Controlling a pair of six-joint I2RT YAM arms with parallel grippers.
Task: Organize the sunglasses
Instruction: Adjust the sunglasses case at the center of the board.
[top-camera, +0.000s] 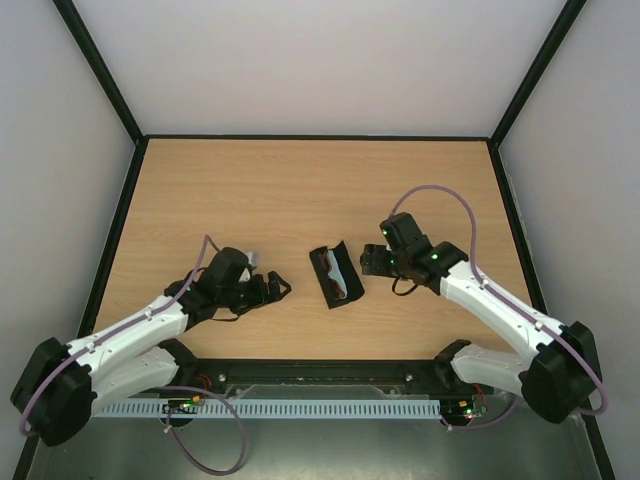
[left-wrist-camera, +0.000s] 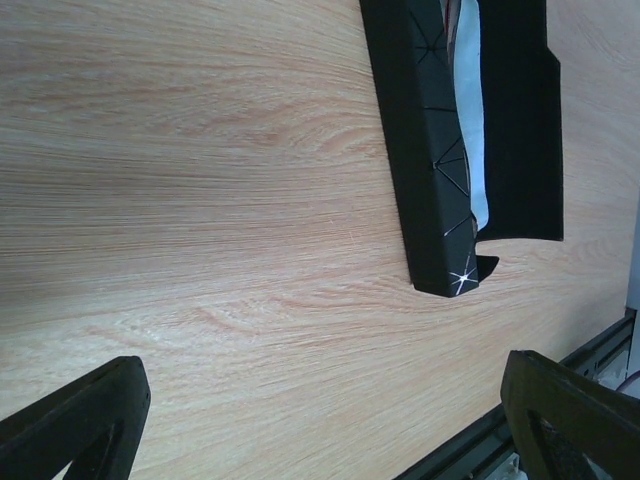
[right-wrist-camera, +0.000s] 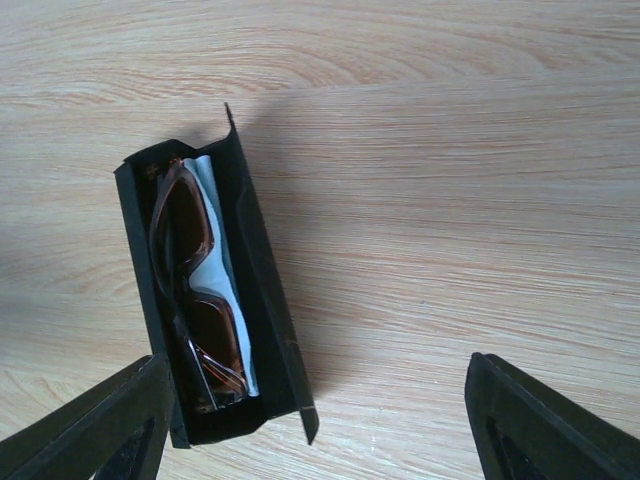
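Observation:
The sunglasses (right-wrist-camera: 193, 285) have a thin brown frame and lie folded inside an open black oblong case (right-wrist-camera: 268, 300), on a light blue cloth (right-wrist-camera: 218, 262). The case (top-camera: 337, 275) sits mid-table between the two arms with its flap standing up. My right gripper (right-wrist-camera: 320, 435) hovers open just right of the case, its left finger (right-wrist-camera: 95, 430) beside the case's near end. It holds nothing. In the left wrist view the case (left-wrist-camera: 430, 150) shows its black side and a strip of the cloth (left-wrist-camera: 468, 110). My left gripper (left-wrist-camera: 325, 420) is wide open over bare wood, left of the case.
The wooden table (top-camera: 250, 190) has a black rim and pale walls on three sides. A black rail (left-wrist-camera: 560, 380) runs along the near edge close to my left gripper (top-camera: 277, 289). My right gripper (top-camera: 368, 262) is close to the case's right side.

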